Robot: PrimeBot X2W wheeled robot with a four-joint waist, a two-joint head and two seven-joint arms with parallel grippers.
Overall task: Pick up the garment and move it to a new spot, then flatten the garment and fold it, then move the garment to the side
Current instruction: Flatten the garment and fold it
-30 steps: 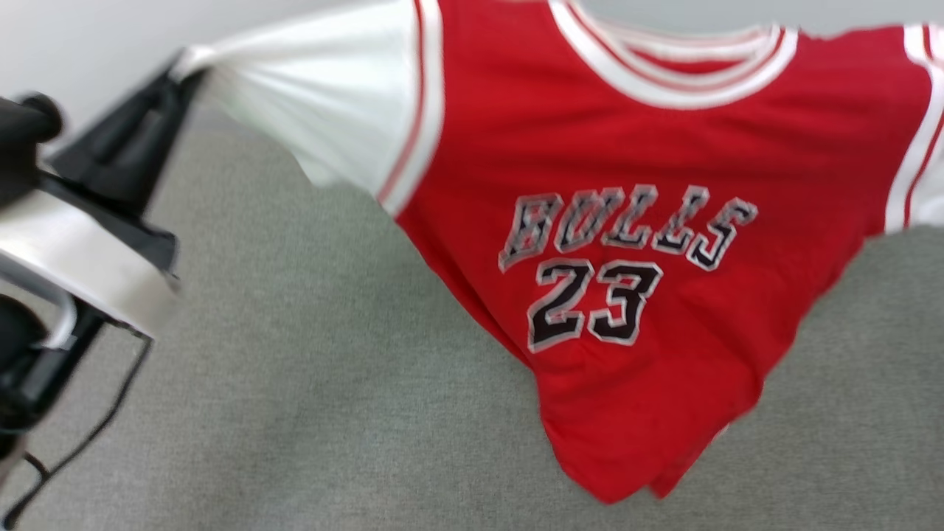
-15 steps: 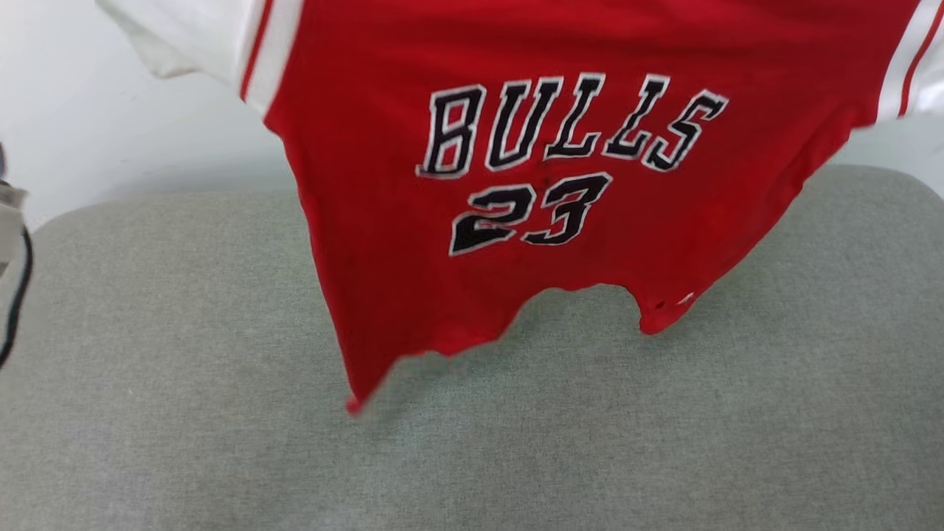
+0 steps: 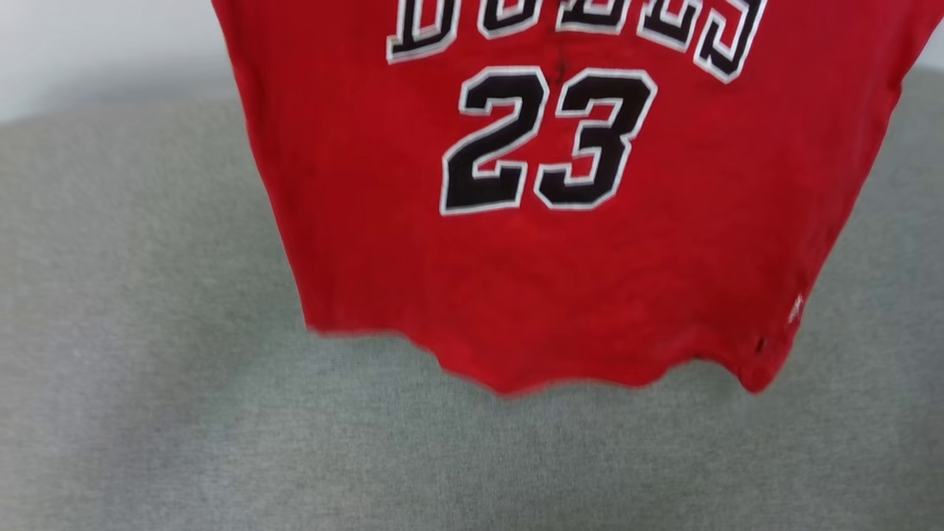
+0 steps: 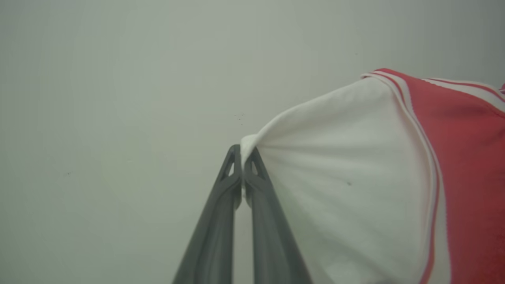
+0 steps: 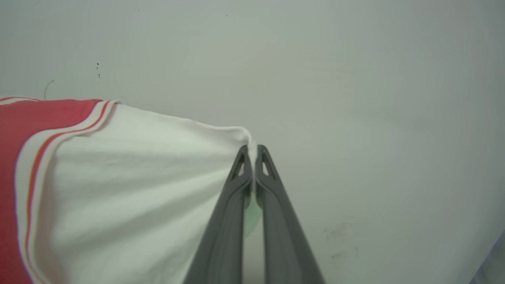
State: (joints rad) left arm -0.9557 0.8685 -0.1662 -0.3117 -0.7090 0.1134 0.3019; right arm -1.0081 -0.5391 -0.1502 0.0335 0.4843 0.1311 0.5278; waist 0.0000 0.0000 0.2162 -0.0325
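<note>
The garment (image 3: 546,280), a red jersey with black "23" print, hangs spread in the air above a grey cushioned surface (image 3: 147,369); its hem dangles free just over the cushion. In the left wrist view my left gripper (image 4: 243,152) is shut on the tip of one white sleeve (image 4: 347,189), pulled taut. The right wrist view has my right gripper (image 5: 252,152) shut on the tip of the other white sleeve (image 5: 138,177). Red-and-white trim borders both sleeves.
The grey cushion stretches across the whole lower head view, with a pale wall (image 3: 96,44) behind it. Both wrist views look at that plain pale wall (image 4: 118,98).
The head view has shifted and the jersey has risen: collar and sleeves have left the top of the view, and the hem has lifted off the cushion and now hangs flatter.
</note>
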